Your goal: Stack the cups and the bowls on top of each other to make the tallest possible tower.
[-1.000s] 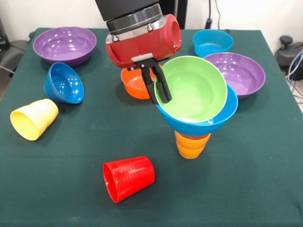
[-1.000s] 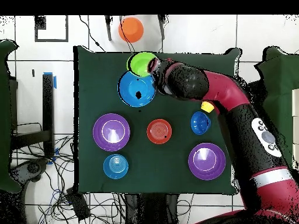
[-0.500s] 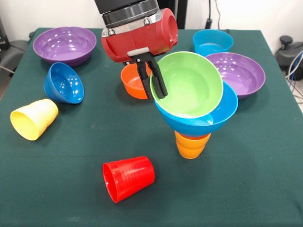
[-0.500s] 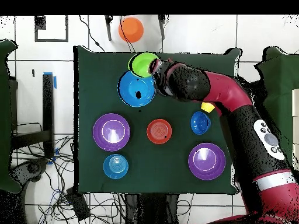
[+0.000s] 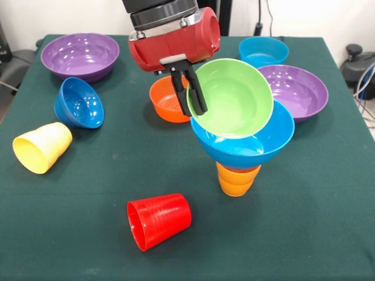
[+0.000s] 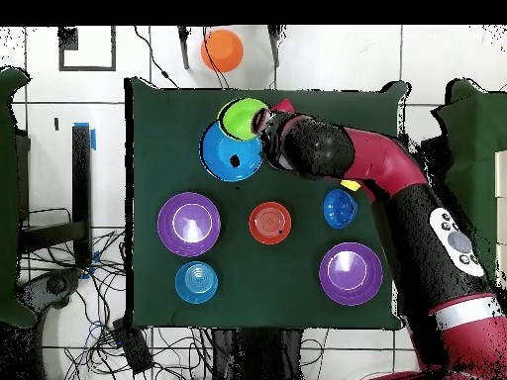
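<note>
**Green bowl held tilted over the tower**

The green bowl [image 5: 233, 98] is held tipped above the large blue bowl [image 5: 246, 146], which rests on the upright orange cup [image 5: 236, 179] near the table's [image 5: 304, 234] middle. The gripper [image 5: 191, 93] is clamped on the green bowl's rim. An orange bowl [image 5: 166, 100] lies just behind. The red cup [image 5: 159, 220] and yellow cup [image 5: 41, 147] lie on their sides, well apart.

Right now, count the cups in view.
3: yellow cup on its side at the left, red cup on its side in front, orange cup under the blue bowl.
</note>
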Controlling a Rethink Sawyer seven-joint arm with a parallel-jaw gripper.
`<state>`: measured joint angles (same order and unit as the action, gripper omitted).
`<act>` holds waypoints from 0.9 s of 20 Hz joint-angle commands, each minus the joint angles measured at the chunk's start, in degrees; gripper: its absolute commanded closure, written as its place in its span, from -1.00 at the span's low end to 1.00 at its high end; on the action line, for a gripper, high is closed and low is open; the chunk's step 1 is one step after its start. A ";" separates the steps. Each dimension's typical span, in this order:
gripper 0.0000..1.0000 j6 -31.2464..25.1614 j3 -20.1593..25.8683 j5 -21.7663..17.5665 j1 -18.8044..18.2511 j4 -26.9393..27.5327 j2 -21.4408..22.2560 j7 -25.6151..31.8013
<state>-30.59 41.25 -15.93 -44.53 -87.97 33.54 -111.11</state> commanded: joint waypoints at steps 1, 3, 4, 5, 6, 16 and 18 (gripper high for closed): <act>1.00 0.07 -5.08 -6.66 1.54 -3.41 0.27 3.01; 1.00 0.10 -5.49 -6.91 1.82 -3.15 0.40 3.00; 1.00 0.09 -5.63 -6.96 1.90 -3.10 0.45 2.97; 1.00 0.16 -5.73 -7.12 1.93 -3.12 0.54 2.89; 1.00 0.20 -5.72 -7.21 1.92 -3.11 0.55 2.84; 1.00 1.35 -5.37 -8.71 1.74 -2.85 -0.20 2.27; 1.00 1.84 -5.61 -9.27 1.80 -2.93 -0.23 2.08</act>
<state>-30.59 39.05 -20.62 -44.46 -88.98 34.63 -111.11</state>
